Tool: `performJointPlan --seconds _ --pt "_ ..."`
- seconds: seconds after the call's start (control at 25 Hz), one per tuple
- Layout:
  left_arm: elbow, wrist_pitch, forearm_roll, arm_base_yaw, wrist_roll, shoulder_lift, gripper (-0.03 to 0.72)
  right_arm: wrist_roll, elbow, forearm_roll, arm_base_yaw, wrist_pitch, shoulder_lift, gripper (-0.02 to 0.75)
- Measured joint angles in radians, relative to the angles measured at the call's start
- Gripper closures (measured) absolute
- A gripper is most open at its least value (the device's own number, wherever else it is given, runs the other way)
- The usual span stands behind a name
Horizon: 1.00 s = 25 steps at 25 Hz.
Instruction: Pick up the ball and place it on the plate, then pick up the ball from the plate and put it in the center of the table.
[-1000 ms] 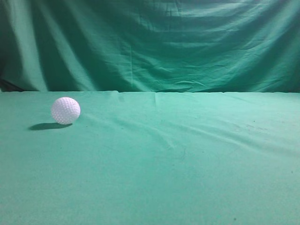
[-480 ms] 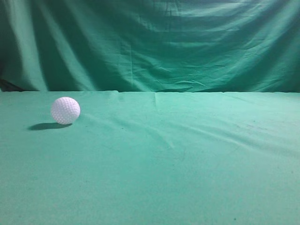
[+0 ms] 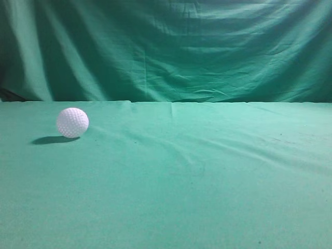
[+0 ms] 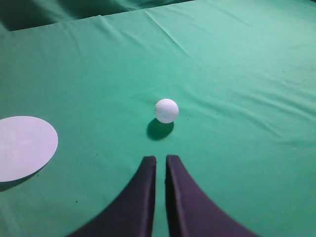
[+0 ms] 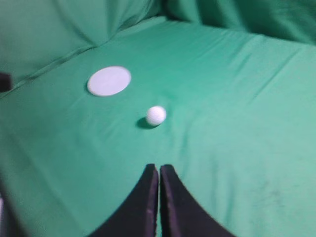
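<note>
The white dimpled ball (image 3: 72, 122) rests on the teal-green table (image 3: 197, 176), left of middle in the exterior view. It also shows in the left wrist view (image 4: 166, 110) and the right wrist view (image 5: 156, 115). The white round plate lies flat on the cloth, at the left edge of the left wrist view (image 4: 22, 146) and beyond the ball in the right wrist view (image 5: 109, 81). It is out of the exterior view. My left gripper (image 4: 160, 159) is shut and empty, hovering short of the ball. My right gripper (image 5: 159, 168) is shut and empty, also short of the ball.
A draped green curtain (image 3: 166, 49) hangs behind the table's far edge. A dark object (image 5: 5, 81) shows at the left edge of the right wrist view.
</note>
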Motion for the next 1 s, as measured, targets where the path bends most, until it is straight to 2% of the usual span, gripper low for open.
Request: performJointPlan --seconds 0.12,0.28,0.4,0.44,0.64,0.8,1.0 --pt "0.000 0.000 0.009 0.000 0.000 0.000 0.641 0.000 0.002 -0.013 -0.105 -0.004 -0.021 0.738" --pt "0.000 0.000 0.011 0.000 0.000 0.000 0.641 -0.018 0.047 -0.016 -0.289 -0.031 -0.091 0.738" --pt "0.000 0.000 0.011 0.000 0.000 0.000 0.641 -0.030 0.136 -0.011 -0.434 -0.094 -0.168 0.738" --pt "0.000 0.000 0.011 0.000 0.000 0.000 0.641 -0.030 0.136 -0.011 -0.434 -0.094 -0.168 0.738" --pt "0.000 0.000 0.011 0.000 0.000 0.000 0.641 -0.047 0.309 0.035 -0.654 -0.170 -0.339 0.738" --pt "0.000 0.000 0.011 0.000 0.000 0.000 0.641 -0.051 0.395 0.031 -0.703 -0.187 -0.412 0.738" --pt "0.000 0.000 0.013 0.000 0.000 0.000 0.641 -0.054 0.508 0.026 -0.707 -0.238 -0.413 0.738"
